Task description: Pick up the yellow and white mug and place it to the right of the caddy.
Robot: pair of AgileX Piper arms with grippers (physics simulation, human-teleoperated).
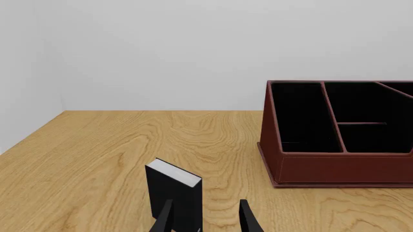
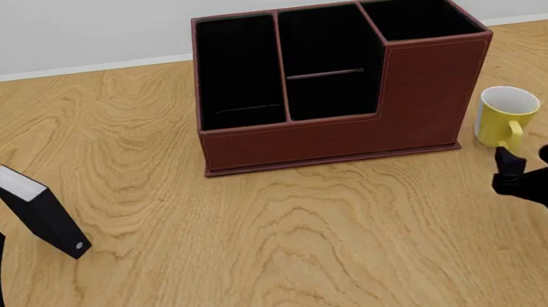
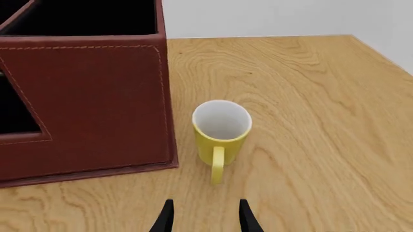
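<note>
Yellow and white mug (image 2: 507, 118) stands upright just right of the caddy (image 2: 333, 85), unmarked, handle toward the right gripper (image 3: 204, 216), whose fingers are apart and empty.

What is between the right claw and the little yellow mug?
Only bare wooden table. The right wrist view shows the right gripper open, with the yellow and white mug standing upright just ahead, handle toward it, beside the caddy.

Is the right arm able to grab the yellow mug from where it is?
Probably yes. The yellow mug stands upright just ahead of the open right gripper, handle toward it, with nothing between them.
</note>
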